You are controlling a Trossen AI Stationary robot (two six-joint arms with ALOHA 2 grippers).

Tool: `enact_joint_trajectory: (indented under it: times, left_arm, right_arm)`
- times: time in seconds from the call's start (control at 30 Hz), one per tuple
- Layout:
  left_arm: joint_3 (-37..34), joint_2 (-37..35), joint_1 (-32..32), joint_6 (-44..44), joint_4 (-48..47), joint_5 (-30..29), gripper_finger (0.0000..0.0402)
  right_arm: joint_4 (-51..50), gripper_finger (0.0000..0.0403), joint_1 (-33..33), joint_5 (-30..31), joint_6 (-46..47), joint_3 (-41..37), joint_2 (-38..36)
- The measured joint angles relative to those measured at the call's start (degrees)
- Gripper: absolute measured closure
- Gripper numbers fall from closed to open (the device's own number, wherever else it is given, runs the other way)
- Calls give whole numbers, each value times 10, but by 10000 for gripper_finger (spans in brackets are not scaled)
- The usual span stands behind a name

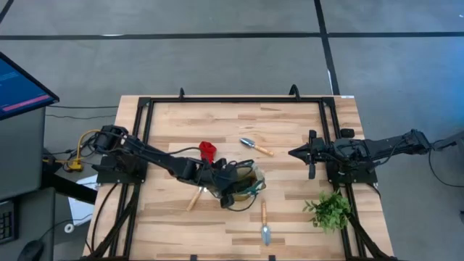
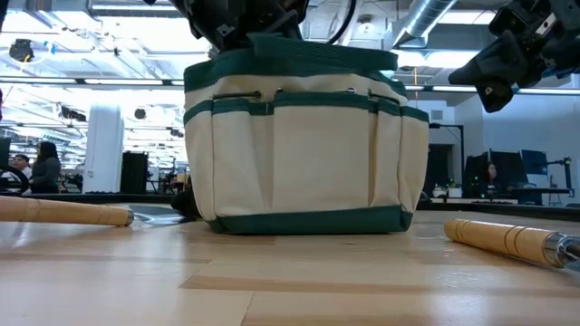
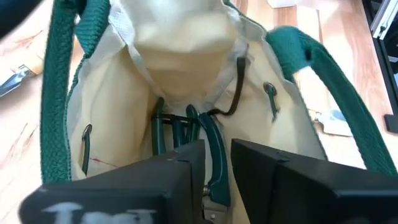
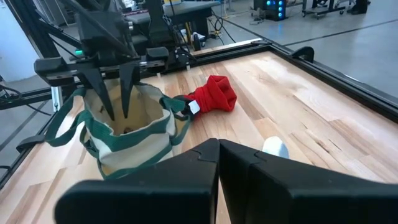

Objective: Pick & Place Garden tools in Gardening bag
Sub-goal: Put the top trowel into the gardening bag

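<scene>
The left hand (image 4: 118, 87), fingers slightly apart, hangs over the open gardening bag (image 1: 243, 185) (teal-handled pruners (image 3: 211, 149) lie inside), while the right hand (image 1: 296, 153), fingers together, waits at the worktop's right

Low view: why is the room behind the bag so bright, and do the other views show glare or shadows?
Low view: ceiling lights glare behind the gardening bag, whose near side is evenly lit. High view: only faint shadows on the table. Left wrist view: the bag's inside is lit, the pruners showing past the left gripper.
</scene>
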Motion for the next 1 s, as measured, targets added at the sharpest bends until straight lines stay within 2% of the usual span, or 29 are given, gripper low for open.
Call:
enact_joint_trajectory:
  times: [0.07, 0.27, 0.6, 0.7, 0.77, 0.87, 1.0]
  left_arm:
    - [0, 0, 3, 11, 15, -9, 351]
    - [0, -49, 10, 132, 67, -20, 395]
    - [0, -184, 9, 246, 39, -37, 399]
    - [0, -207, 9, 252, -19, -71, 399]
    - [0, -213, 9, 232, -77, -102, 399]
    - [-1, -214, 14, 186, -153, -115, 399]
    - [-39, -215, 13, 159, -155, -115, 399]
  right_arm:
    - [0, 403, 0, 0, 0, 0, 0]
    - [0, 403, 0, 0, 0, 0, 0]
    - [0, 403, 0, 0, 0, 0, 0]
    - [0, 403, 0, 0, 0, 0, 0]
    - [0, 403, 0, 0, 0, 0, 0]
    - [0, 403, 0, 0, 0, 0, 0]
    - [0, 403, 0, 0, 0, 0, 0]
